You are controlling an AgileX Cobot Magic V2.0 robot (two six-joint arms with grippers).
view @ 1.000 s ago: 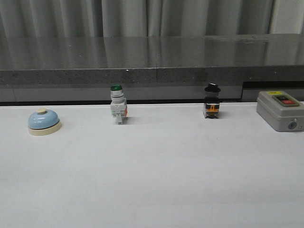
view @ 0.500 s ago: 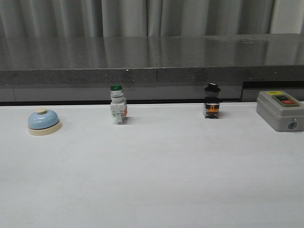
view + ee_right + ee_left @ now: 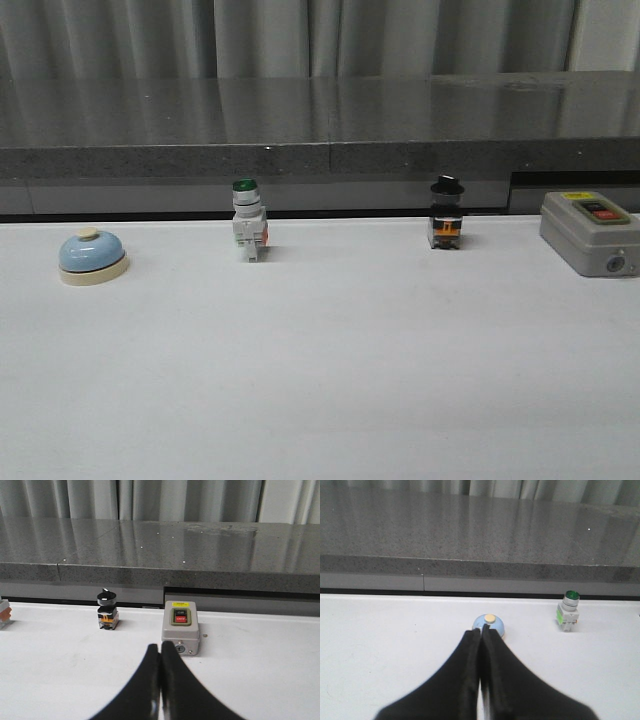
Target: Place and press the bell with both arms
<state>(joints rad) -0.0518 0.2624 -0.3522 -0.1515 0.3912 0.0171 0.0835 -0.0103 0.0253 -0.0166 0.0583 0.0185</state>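
White counter (image 3: pixel 330 380) carries four things in a row along its far edge: the bell (image 3: pixel 92 256) at the far left, a green-capped switch (image 3: pixel 248 233) next to it, a black-knobbed switch (image 3: pixel 446 226) right of the middle, and a grey box with a red button (image 3: pixel 592 232) at the far right. All stand well apart from each other. Neither arm shows in the front view.

In the left wrist view the left fingers (image 3: pixel 481 632) are pressed together with no gap, holding nothing, and point straight at the bell (image 3: pixel 489 624), which sits just beyond their tips; its cream knob (image 3: pixel 490 617) faces up. Whether the tips touch the bell cannot be told from this angle. The right fingers (image 3: pixel 160 647) are likewise closed on nothing and aim at the grey box (image 3: pixel 180 633), not at the bell.

The task looks barely begun: the bell stands untouched at the left end.

Risks from here, as a judgement: closed fingers moving forward would shove the bell along the smooth counter instead of gripping it, so they must spread first. The dome is rounded and slick, so a grip high on it may slip off. The right arm is lined up with the wrong button and could press it by mistake.

No containers are present.
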